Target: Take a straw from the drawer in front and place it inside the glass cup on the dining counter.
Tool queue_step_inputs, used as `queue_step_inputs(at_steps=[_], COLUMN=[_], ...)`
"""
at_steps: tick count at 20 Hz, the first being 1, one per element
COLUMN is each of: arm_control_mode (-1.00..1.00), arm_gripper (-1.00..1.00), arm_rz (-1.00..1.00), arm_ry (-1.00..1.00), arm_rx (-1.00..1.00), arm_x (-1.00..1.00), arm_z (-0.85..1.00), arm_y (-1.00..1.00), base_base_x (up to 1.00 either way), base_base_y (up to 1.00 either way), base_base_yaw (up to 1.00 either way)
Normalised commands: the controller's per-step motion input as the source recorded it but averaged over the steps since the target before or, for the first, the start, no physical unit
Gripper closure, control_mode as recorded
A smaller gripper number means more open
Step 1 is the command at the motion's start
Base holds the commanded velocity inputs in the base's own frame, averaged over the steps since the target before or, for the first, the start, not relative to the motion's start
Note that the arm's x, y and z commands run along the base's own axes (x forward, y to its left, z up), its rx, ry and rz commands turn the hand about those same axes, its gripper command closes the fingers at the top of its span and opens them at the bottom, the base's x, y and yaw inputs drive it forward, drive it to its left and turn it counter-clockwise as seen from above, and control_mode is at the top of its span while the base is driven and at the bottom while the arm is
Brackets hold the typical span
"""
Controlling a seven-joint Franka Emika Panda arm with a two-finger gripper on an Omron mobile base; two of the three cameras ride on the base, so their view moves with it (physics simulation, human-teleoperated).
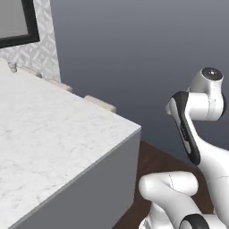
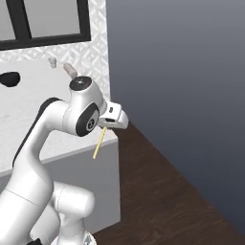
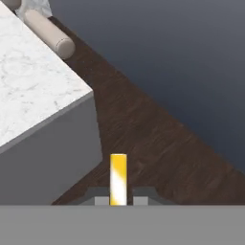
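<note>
The gripper (image 3: 118,201) is closed on a yellow straw (image 3: 118,178), which is pinched between the two dark fingertips (image 3: 101,200) and stands straight up out of them in the hand view. In the right base view the straw (image 2: 99,143) is seen hanging down and to the left from the gripper (image 2: 104,125), tilted, its lower end in front of the counter's grey side. The hand is held just off the corner of the dining counter (image 2: 28,124), well above the height of the marble top.

Beyond the straw, in the hand view, the corner of the counter (image 3: 33,91) is seen at the left, with dark wood floor (image 3: 153,139) below and to the right of it. Farther along the marble edge the beige backrest of a chair is seen. In the right base view a small pale object (image 2: 52,61) stands near the far end of the top, too small to be identified, and a black rounded object (image 2: 9,79) lies at the left edge. Behind them a patterned wall (image 2: 93,52) and a black-framed window (image 2: 48,21) are seen.
</note>
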Motion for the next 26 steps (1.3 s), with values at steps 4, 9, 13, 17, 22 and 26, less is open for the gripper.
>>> queue_step_inputs(at_steps=[4,9,13,17,22,26], arm_control_mode=[1.0,1.0,1.0,1.0,1.0,1.0], arm_gripper=[1.0,1.0,1.0,1.0,1.0,1.0], arm_rz=[0.0,0.0,0.0,0.0,0.0,0.0], arm_ry=[0.0,0.0,0.0,0.0,0.0,0.0], arm_rx=[0.0,0.0,0.0,0.0,0.0,0.0], arm_x=[0.0,0.0,0.0,0.0,0.0,0.0], arm_z=[0.0,0.0,0.0,0.0,0.0,0.0], arm_y=[0.0,0.0,0.0,0.0,0.0,0.0], base_base_x=[0.56,0.54,0.5,0.52,0.69,0.98], base_base_y=[-1.0,-1.0,-0.99,-0.96,-0.91,-0.86], base_base_yaw=[0.35,0.36,0.38,0.39,0.38,0.31])
